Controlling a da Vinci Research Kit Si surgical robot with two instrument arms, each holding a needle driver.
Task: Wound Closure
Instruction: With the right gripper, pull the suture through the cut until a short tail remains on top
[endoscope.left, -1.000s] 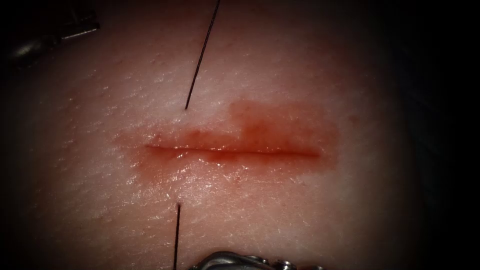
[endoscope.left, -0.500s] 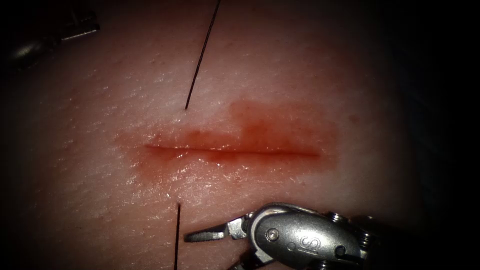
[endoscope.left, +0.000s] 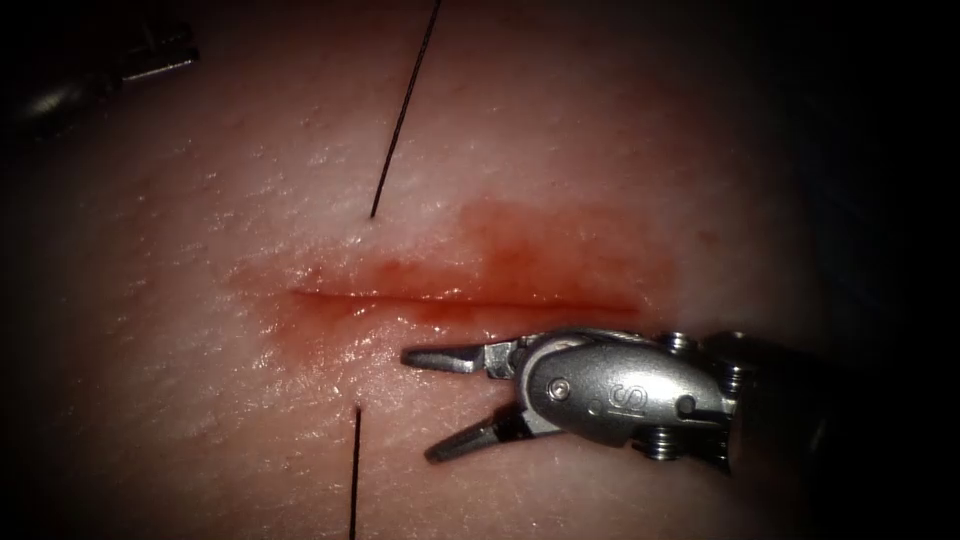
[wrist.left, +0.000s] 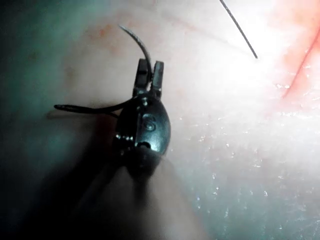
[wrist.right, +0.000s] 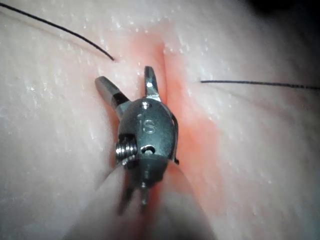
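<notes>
The tissue (endoscope.left: 600, 150) has a horizontal cut (endoscope.left: 470, 300) ringed by red fluid (endoscope.left: 560, 250). Dark thread (endoscope.left: 400, 110) enters the tissue above the cut's left end, and thread (endoscope.left: 354, 470) comes out again below it. My right tool (endoscope.left: 420, 405) lies just below the cut, to the right of the lower thread, jaws open and holding nothing; the right wrist view shows it (wrist.right: 125, 76) spread beside the cut. My left tool (endoscope.left: 150, 62) rests at the far upper left. In the left wrist view it (wrist.left: 150, 64) is shut on the curved needle (wrist.left: 135, 37) near mid-curve, clear of the tissue.
The tissue falls away into darkness on the right and along the upper left. In the left wrist view, a thread strand (wrist.left: 240, 30) ends at the tissue near the red cut.
My right tool has come up from the bottom edge toward the cut, with its jaws now spread wide. Thread, tissue and left tool have not moved.
</notes>
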